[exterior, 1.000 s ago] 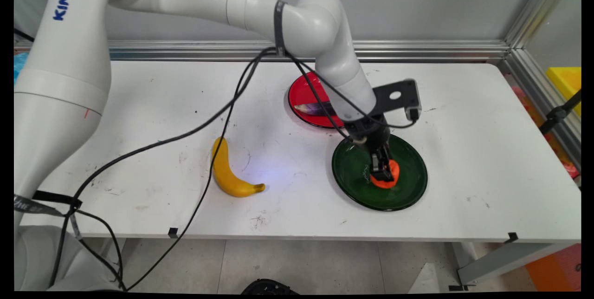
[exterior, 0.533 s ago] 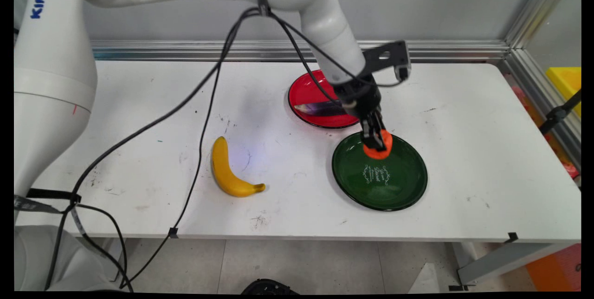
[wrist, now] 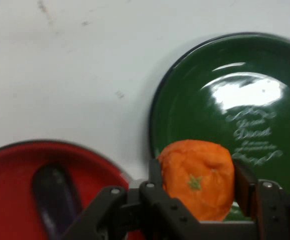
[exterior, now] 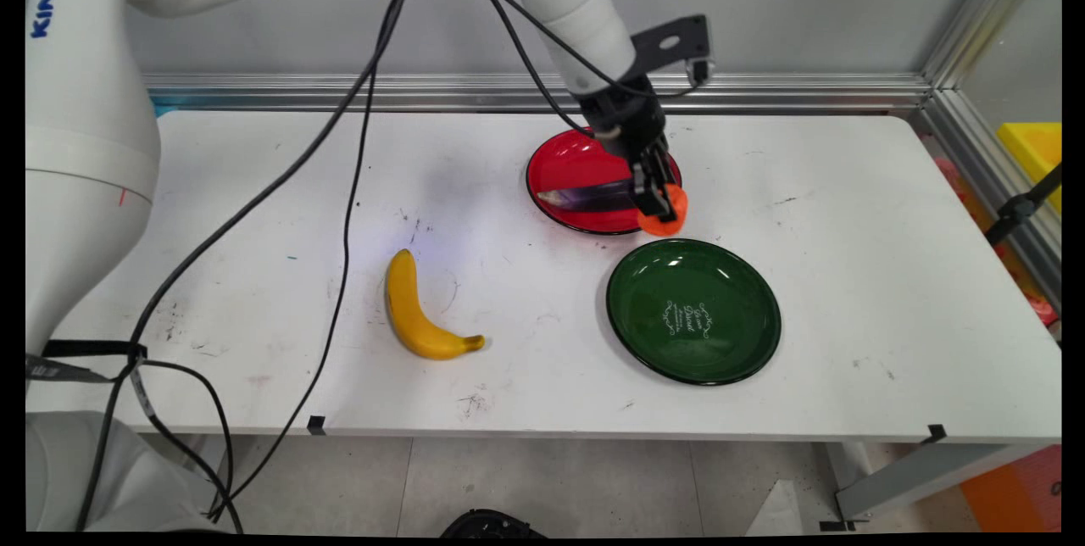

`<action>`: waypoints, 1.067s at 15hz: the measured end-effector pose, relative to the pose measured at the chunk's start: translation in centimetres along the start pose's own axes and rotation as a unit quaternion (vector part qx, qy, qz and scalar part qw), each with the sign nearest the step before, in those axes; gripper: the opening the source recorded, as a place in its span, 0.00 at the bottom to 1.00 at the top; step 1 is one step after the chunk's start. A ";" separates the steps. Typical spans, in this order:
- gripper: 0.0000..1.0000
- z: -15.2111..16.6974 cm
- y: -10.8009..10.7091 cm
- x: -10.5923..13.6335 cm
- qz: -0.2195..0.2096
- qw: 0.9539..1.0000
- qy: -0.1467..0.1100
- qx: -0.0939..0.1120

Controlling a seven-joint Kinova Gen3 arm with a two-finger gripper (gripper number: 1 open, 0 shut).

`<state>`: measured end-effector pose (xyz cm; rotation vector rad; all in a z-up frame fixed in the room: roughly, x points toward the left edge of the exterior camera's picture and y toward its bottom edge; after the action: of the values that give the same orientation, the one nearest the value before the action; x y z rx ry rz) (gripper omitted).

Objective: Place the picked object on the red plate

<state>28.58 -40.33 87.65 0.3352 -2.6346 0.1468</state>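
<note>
The arm reaches down from upper left, its tool clamped on one orange raised above two plates, red and green, one banana apart.

Glossy green plate; glossy red plate; scuffed matt white table

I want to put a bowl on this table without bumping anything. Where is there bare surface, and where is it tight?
Bare table lies right of the green plate, left of the banana, and between the banana and the two plates. It is crowded near the centre back: the red plate with an eggplant nearly meets the green plate, and the end effector holds an orange above that gap.
</note>
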 end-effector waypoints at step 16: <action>0.00 -0.9 -8.5 -5.9 -0.021 0.998 -0.025 0.059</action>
<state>36.29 -47.14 86.03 0.4406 -2.6723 0.2848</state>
